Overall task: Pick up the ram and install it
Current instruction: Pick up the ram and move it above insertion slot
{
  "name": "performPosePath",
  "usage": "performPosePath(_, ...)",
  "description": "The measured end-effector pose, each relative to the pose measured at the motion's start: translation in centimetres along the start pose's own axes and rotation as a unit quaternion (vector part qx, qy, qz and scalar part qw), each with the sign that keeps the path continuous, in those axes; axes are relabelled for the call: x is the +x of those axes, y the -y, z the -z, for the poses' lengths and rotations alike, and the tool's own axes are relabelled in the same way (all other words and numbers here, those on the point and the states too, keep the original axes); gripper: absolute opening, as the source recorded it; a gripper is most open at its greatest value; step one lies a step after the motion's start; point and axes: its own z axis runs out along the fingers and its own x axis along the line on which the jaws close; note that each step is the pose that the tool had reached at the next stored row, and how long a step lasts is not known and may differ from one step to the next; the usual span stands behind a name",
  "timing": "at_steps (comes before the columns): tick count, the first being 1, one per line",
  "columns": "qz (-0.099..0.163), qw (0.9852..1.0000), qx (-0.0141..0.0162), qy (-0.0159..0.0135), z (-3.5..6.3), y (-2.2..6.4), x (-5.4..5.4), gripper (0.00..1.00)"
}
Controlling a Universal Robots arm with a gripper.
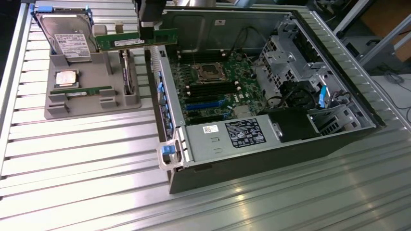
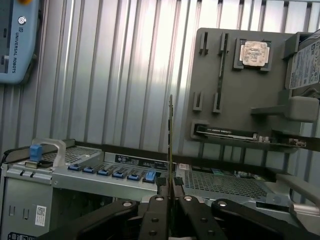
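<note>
Ram [image 1: 122, 42] up off the tray [image 1: 77, 109], pinched near mid-length in the narrowly closed gripper [image 1: 149, 34], long edge level, hanging above the join of tray and case [image 1: 257, 159] wall on the exterior view's left. Carry step, by the look of it: picked, not yet seated. Calls for lining the lower edge up parallel with a black slot [image 1: 207, 89] on the motherboard [image 1: 218, 103], then a straight, square press with little room for tilt. Thin green board, white label, small black chips; a mere sliver edge-on from the wrist. Moulded matte grey tray, a second green stick [image 1: 82, 90] and a square silver CPU [image 1: 67, 78] in its recesses. Ribbed, shiny metal table [image 1: 96, 183].
</note>
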Motion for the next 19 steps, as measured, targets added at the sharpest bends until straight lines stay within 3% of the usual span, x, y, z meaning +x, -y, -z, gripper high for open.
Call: performPosePath(19, 0.000, 1.0000, -0.0003, -0.0020, 0.07, 2.00, 0.2, 0.14)
